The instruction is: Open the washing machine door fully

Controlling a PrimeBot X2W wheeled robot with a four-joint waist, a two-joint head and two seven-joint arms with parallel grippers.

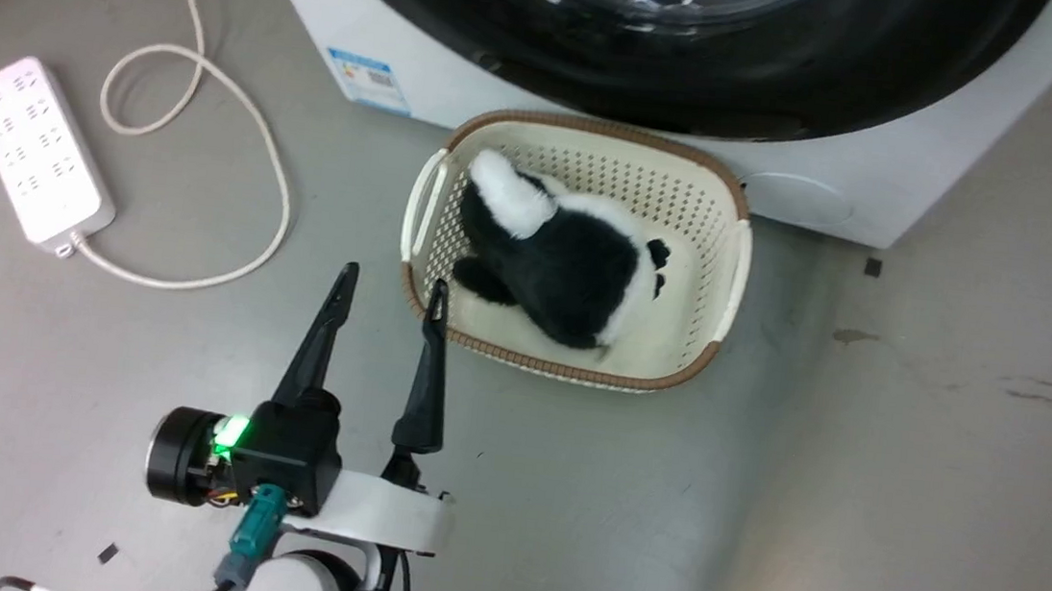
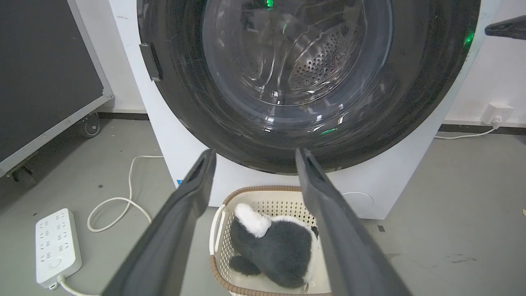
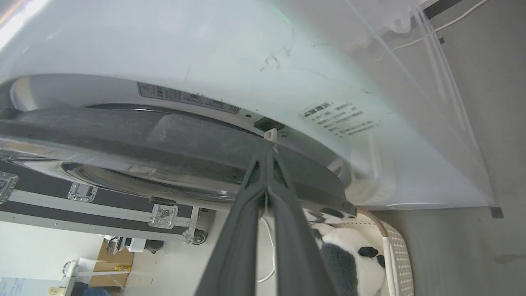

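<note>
The washing machine (image 1: 432, 64) stands white at the top of the head view. Its round door (image 1: 702, 71) with the glossy black rim faces me. In the right wrist view the washing machine door (image 3: 164, 139) stands slightly off the white front (image 3: 205, 49), with a small white latch showing in the gap. My right gripper (image 3: 267, 153) is shut, empty, its tips against the door's rim at that latch. My left gripper (image 1: 392, 280) hangs open over the floor beside the basket, in front of the door (image 2: 185, 102). Through the glass the steel drum shows.
A cream basket (image 1: 724, 218) holding a black-and-white plush toy (image 1: 568, 261) sits on the floor right before the washer. A white power strip (image 1: 38, 152) and its looped cable (image 1: 254, 115) lie to the left. A black wheeled case (image 2: 41, 74) stands left of the machine.
</note>
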